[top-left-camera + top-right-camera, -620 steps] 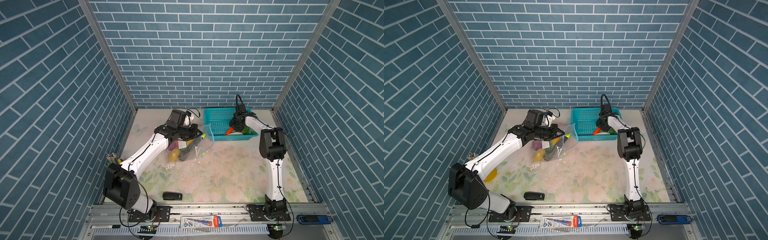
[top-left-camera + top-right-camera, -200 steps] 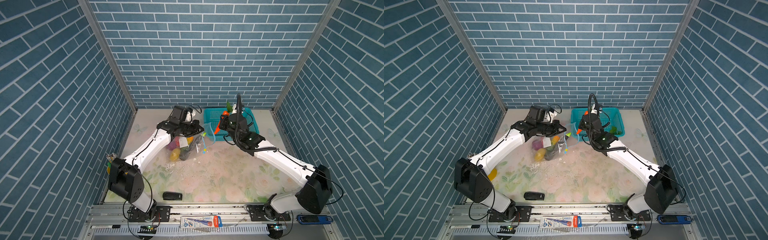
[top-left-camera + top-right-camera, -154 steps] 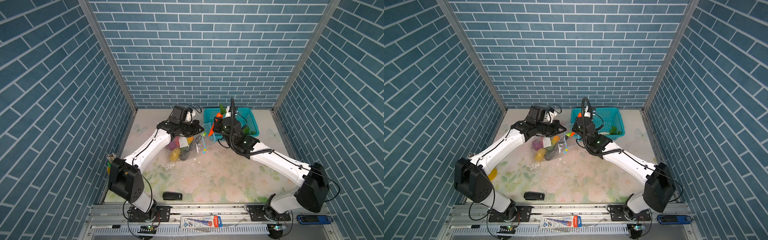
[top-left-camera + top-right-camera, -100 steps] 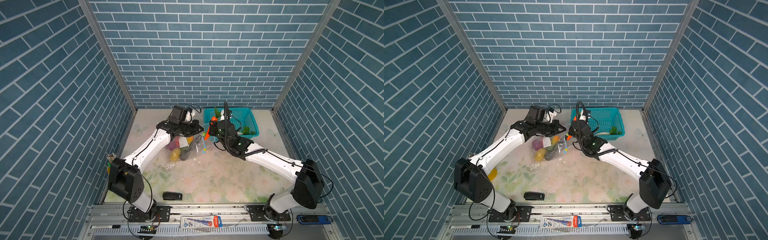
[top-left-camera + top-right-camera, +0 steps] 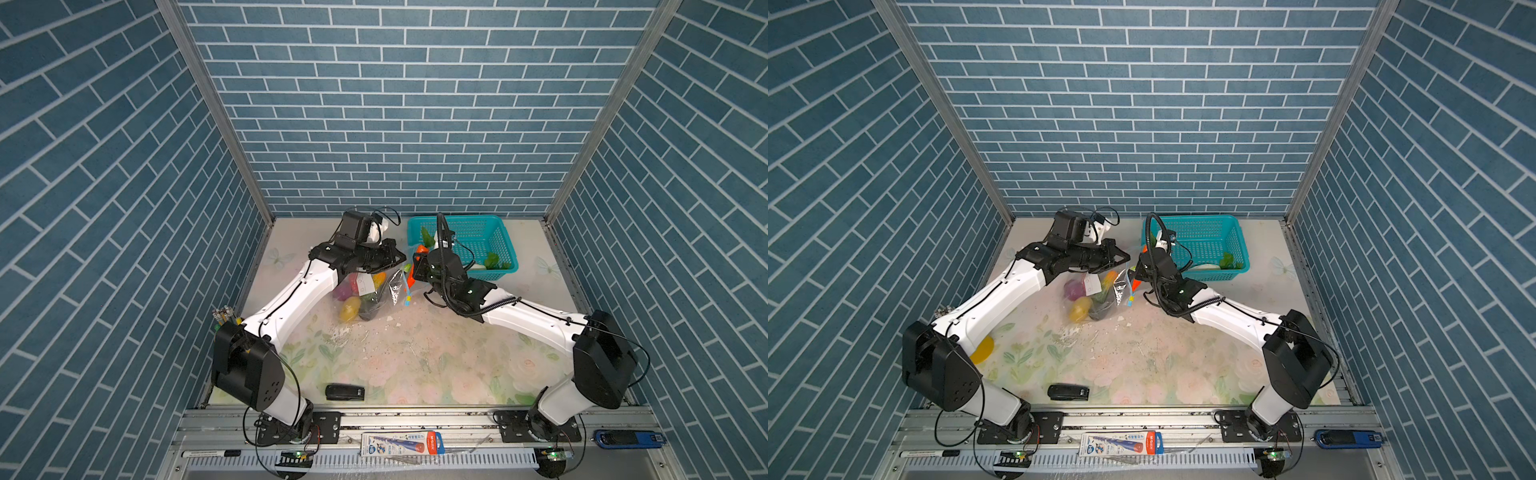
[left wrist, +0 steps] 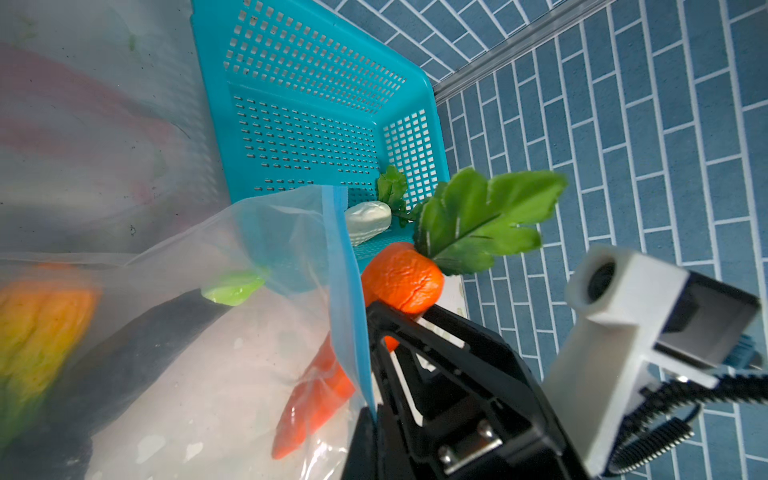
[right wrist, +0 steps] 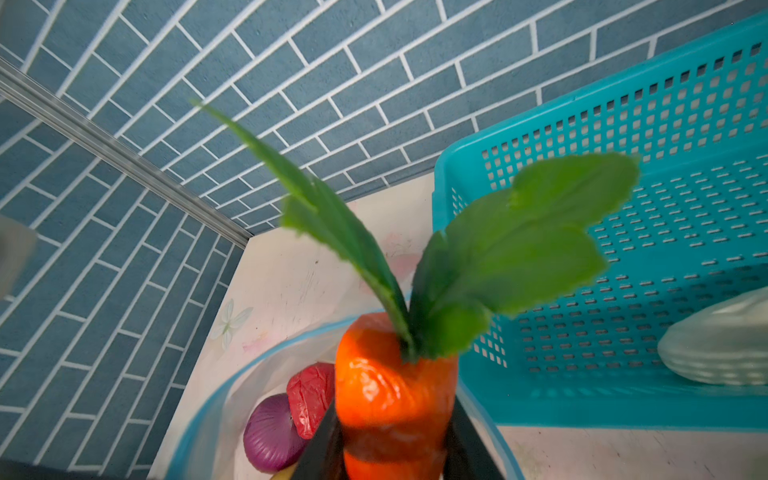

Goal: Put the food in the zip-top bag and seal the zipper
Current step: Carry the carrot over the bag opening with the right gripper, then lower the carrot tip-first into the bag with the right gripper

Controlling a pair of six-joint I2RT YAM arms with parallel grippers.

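Orange carrot [image 7: 390, 399] was pinched in the right pincer [image 7: 392, 440], its tip inside the open bag [image 5: 388, 289]; the left pincer [image 5: 397, 258], pressed together, held the bag up by its edge, beside the teal basket [image 5: 457, 218].

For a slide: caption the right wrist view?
Right claw holds an orange carrot at the mouth of the zip-top bag, beside the teal basket.
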